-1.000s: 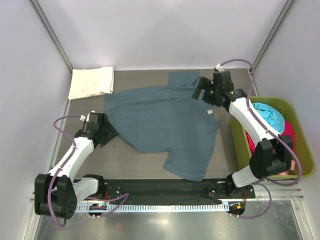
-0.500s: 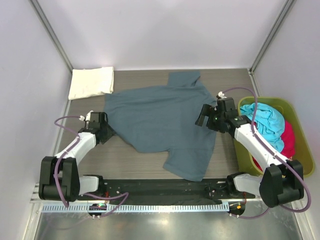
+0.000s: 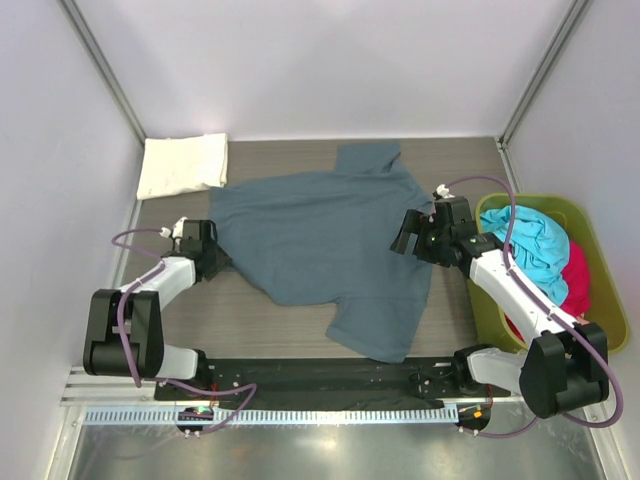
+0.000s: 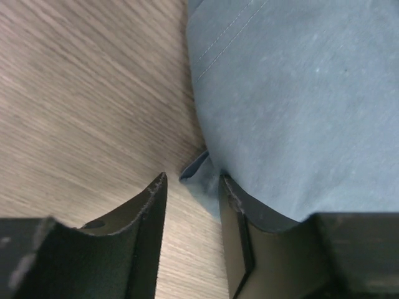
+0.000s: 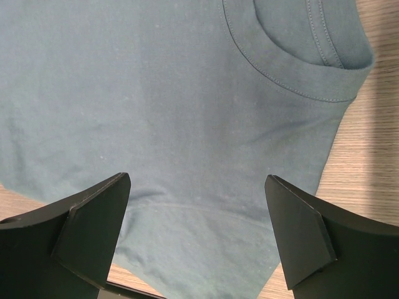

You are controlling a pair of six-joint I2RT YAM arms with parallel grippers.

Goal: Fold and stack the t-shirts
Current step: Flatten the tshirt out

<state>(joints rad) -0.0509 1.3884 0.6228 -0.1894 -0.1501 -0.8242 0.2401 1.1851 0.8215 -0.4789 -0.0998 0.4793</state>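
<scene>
While the dark slate-blue t-shirt point(image 3: 320, 240) lies spread flat across the middle of the wood-grain table point(image 3: 250, 310), your left gripper point(image 3: 205, 250) sits at its left hem. In the left wrist view that gripper point(image 4: 192, 199) has its jaws a narrow gap apart, with bare table showing between them. A small turned-up corner of the hem point(image 4: 193, 165) lies right at the mouth, and the shirt's edge drapes over the right-hand finger point(image 4: 234, 212). Nothing looks pinched.

Your right gripper point(image 3: 410, 232) hangs over the shirt's right side. From its wrist camera the gripper point(image 5: 196, 212) is spread wide above flat cloth, and the ribbed collar point(image 5: 293, 62) lies just beyond the fingertips.

A second ago the right gripper was at the far sleeve near the back wall. Half a second ago it had already come down to where it is now, and it has barely moved since. The left arm has tucked its elbow in closer to its base, while its gripper has kept to the same hem. The shirt itself has not shifted.

The cream-white t-shirt point(image 3: 180, 165) lies folded in the far left corner, touching the blue one's edge. The turquoise t-shirt point(image 3: 530, 245) and the pink-red t-shirt point(image 3: 575, 275) are heaped in the olive-green bin point(image 3: 605, 310) at the right.
</scene>
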